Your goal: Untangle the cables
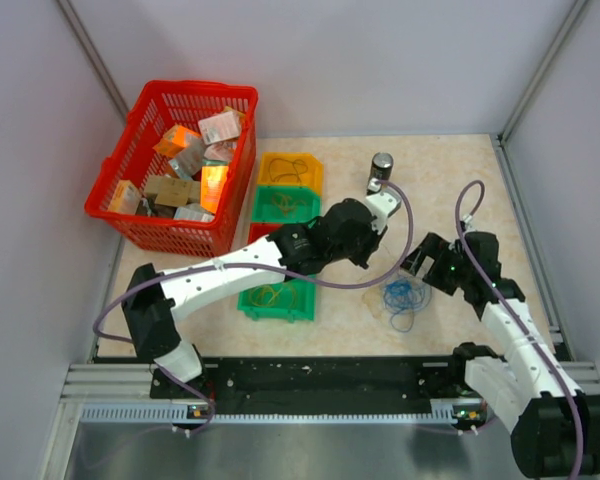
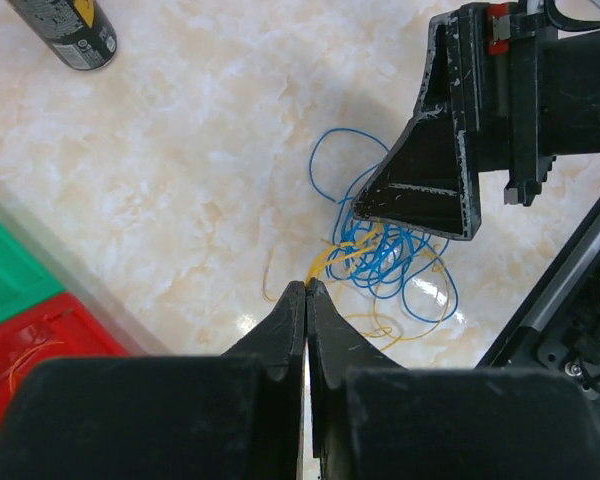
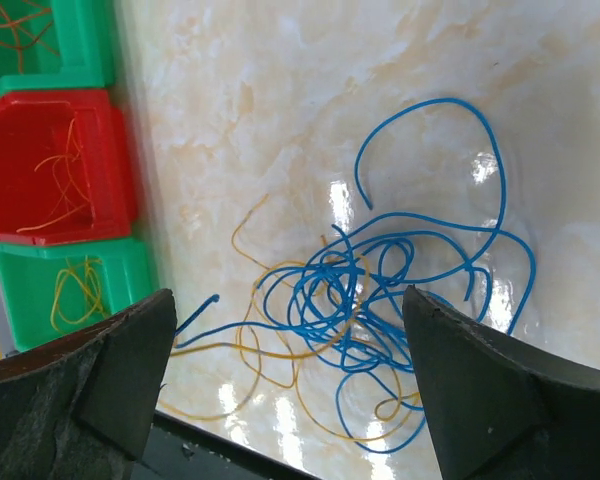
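Left fingers point(image 2: 288, 330) sat pressed together by a yellow cable point(image 2: 332, 259); the spread right fingers point(image 3: 130, 360) likely needed to pin the blue tangle point(image 3: 330, 285)

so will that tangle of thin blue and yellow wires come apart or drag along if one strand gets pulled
Probably floppy: the thin blue and yellow wires lie in loose, limp loops. Likely light, so pulling one strand may drag the knotted middle across the glossy tabletop.

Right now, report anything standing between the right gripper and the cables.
Nothing visible does. The right gripper hangs open over the cables, one finger showing on each side of the tangle in the right wrist view, with bare table beneath.
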